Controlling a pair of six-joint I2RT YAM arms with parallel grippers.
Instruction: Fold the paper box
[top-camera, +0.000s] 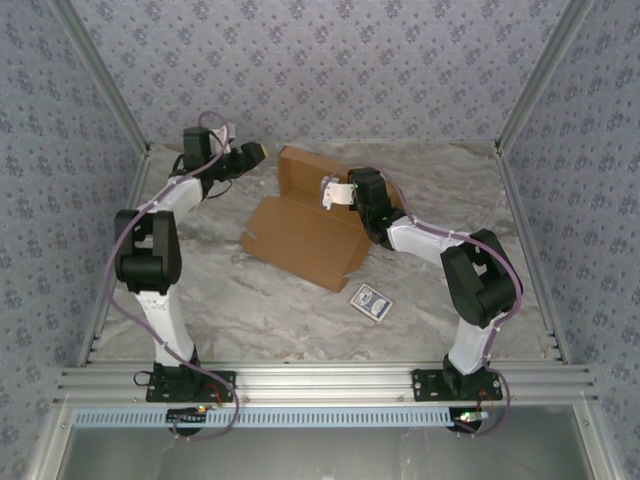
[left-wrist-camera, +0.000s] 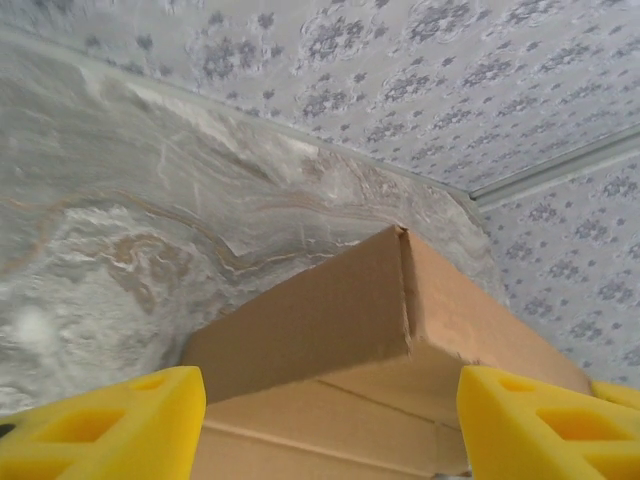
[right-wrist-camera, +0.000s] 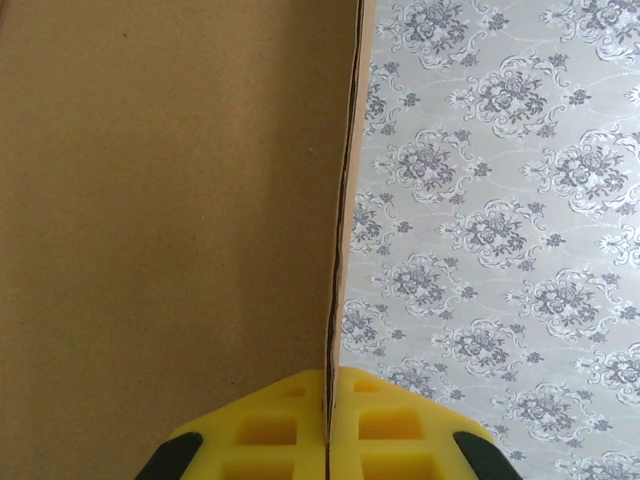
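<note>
paper box (top-camera: 300, 240): plain brown matte cardboard, half-folded, centre-back of the marbled table (top-camera: 250, 310). Main panel lies flat, and one flap stands upright at its far end. The flat panel's long axis runs diagonally, left to near-right. Creases are sharp, and the cut edge shows as a thin dark line in the right wrist view. right gripper (right-wrist-camera: 327, 385): yellow fingers pinched tight on the upright flap's edge. left gripper (left-wrist-camera: 320, 430): jaws wide apart, gripping nothing, box corner just ahead between them. Small blue patterned card (top-camera: 370, 301) lies near the box, not touching.

Marbled grey table (top-camera: 250, 310), brown paper box (top-camera: 300, 240) mid-surface, small blue patterned card (top-camera: 370, 301) just beside.
</note>
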